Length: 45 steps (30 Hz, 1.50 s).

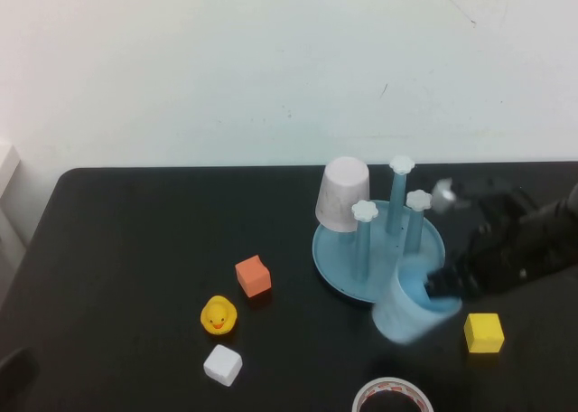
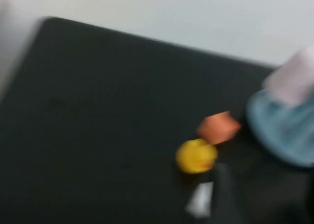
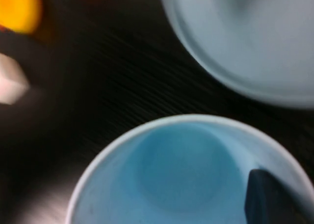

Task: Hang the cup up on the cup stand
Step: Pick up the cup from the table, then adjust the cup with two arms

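The light blue cup (image 1: 405,311) is held tilted above the black table, by the near right rim of the cup stand (image 1: 336,249). My right gripper (image 1: 442,284) is shut on the cup's rim. One dark finger (image 3: 267,197) is inside the cup (image 3: 181,170). The stand has three upright blue pegs with white flower knobs (image 1: 364,210). A pale pinkish-white cup (image 1: 343,193) hangs upside down at the stand's far left. My left gripper (image 2: 223,197) shows only as a dark blur near the table's front left, left of the toys.
An orange cube (image 1: 253,276), a yellow duck (image 1: 218,315) and a white cube (image 1: 222,364) lie left of the stand. A yellow cube (image 1: 484,332) sits right of the cup. A tape roll (image 1: 391,397) lies at the front edge.
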Available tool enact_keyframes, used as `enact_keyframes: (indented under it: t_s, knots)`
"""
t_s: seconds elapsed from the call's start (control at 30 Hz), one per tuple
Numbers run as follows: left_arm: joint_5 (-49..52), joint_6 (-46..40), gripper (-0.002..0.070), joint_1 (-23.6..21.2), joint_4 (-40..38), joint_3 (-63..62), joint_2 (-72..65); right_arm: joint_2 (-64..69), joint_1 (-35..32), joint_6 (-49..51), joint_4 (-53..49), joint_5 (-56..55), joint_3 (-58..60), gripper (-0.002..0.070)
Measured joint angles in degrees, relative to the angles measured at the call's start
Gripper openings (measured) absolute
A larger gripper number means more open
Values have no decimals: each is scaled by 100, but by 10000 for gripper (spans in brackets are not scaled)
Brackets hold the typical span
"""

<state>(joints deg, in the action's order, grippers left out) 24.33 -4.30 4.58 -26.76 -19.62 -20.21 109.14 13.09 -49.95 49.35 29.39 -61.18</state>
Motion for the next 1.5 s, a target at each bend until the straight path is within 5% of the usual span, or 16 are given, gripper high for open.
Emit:
enact_keyframes:
  t_s: [0.13, 0.33, 0.43, 0.87, 1.5]
  knots:
    - [-36, -310, 610, 0, -2222, 0, 0, -853, 274, -583, 528, 73, -12, 29]
    - [-113, -552, 686, 0, -5955, 0, 0, -1947, 1055, -3095, 2805, 84, -12, 29]
    - [-220, -843, 690, 0, -6763, 0, 0, -2263, 1610, -5026, 4256, 84, -39, 29]
    - [-208, -155, 692, 0, -7087, 0, 0, -2280, 3283, -7251, 4745, -487, -930, 29]
    - [-357, 430, 693, 0, -7098, 10, 0, -1448, 4044, -7370, 4828, -551, -1600, 29]
